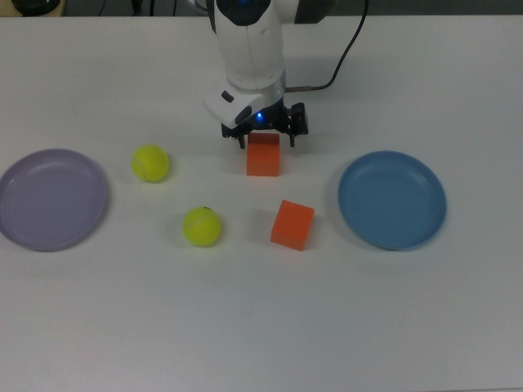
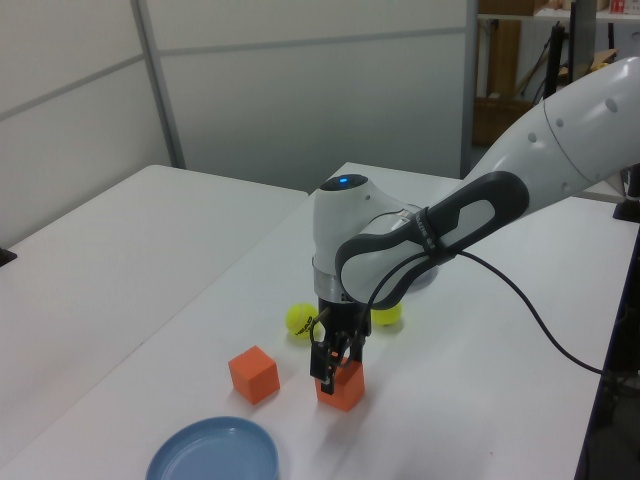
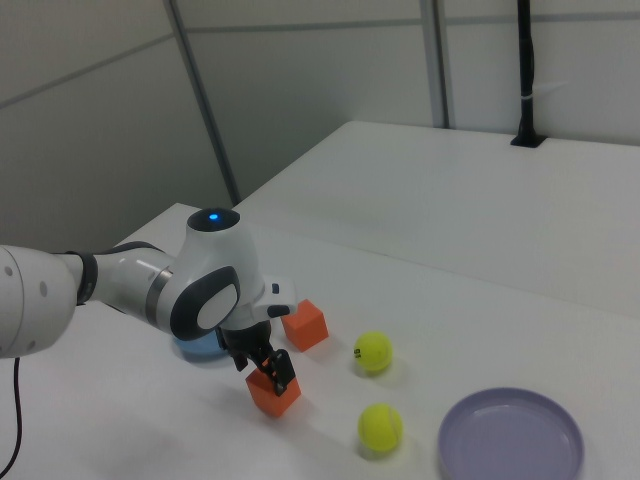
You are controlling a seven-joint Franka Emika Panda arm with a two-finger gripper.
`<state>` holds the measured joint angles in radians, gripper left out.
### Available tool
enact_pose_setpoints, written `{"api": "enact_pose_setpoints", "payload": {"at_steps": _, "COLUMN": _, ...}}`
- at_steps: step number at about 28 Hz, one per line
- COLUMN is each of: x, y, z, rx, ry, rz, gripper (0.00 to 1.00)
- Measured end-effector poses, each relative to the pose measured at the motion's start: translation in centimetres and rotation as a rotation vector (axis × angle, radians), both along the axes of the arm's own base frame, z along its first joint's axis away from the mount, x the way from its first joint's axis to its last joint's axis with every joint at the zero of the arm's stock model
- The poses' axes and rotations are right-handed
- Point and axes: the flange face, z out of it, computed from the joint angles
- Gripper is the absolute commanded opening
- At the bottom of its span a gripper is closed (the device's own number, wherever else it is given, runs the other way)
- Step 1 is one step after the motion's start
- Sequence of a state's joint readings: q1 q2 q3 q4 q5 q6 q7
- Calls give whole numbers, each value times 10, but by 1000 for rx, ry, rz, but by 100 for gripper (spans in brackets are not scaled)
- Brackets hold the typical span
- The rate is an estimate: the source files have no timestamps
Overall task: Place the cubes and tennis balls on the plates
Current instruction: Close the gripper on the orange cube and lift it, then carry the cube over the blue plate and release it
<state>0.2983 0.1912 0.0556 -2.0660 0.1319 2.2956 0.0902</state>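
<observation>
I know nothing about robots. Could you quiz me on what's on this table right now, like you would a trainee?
1. How many balls and how many cubes lie on the table?
2. True or false: something already sits on the blue plate.
3. Which thing is the gripper straddling: A) the near ball, B) the far cube, C) the purple plate?

Key:
1. Two balls, the other being the far ball, and two cubes, the other being the near cube.
2. False; both plates are bare.
3. B; the jaws stand open on either side of it.
</observation>
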Motion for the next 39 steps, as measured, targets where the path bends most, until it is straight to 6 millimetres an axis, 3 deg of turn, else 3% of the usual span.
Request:
{"api": "enact_pose_setpoints", "payload": {"at_steps": 4, "x": 3, "y": 1, "z": -8, "rx": 3, "ry": -13, "rz": -4, "gripper": 100}}
{"api": "enact_pose_setpoints", "payload": {"at_steps": 6, "x": 4, "y": 1, "z": -14, "rx": 1, "ry": -10, "rz": -4, "gripper": 94}}
{"api": "enact_pose_setpoints", "payload": {"at_steps": 11, "x": 5, "y": 1, "z": -24, "rx": -2, "ry": -2, "rz": -5, "gripper": 20}}
{"api": "enact_pose_setpoints", "payload": {"at_steps": 12, "x": 5, "y": 1, "z": -24, "rx": -2, "ry": -2, "rz": -5, "gripper": 0}}
{"api": "enact_pose_setpoints", "payload": {"at_steps": 17, "x": 9, "y": 2, "z": -17, "rx": 4, "ry": -17, "rz": -12, "gripper": 0}}
{"api": "enact_pose_setpoints", "payload": {"at_steps": 22, "x": 19, "y": 9, "z": 14, "rx": 26, "ry": -74, "rz": -15, "gripper": 0}}
{"api": "enact_pose_setpoints", "payload": {"at_steps": 28, "x": 16, "y": 56, "z": 71, "rx": 79, "ry": -142, "rz": 7, "gripper": 0}}
{"api": "enact_pose_setpoints", "payload": {"at_steps": 33, "x": 8, "y": 101, "z": 98, "rx": 116, "ry": -175, "rz": 15, "gripper": 0}}
{"api": "enact_pose_setpoints", "payload": {"at_steps": 36, "x": 6, "y": 123, "z": 103, "rx": 119, "ry": -188, "rz": 17, "gripper": 0}}
{"api": "enact_pose_setpoints", "payload": {"at_steps": 39, "x": 8, "y": 149, "z": 94, "rx": 89, "ry": -199, "rz": 14, "gripper": 0}}
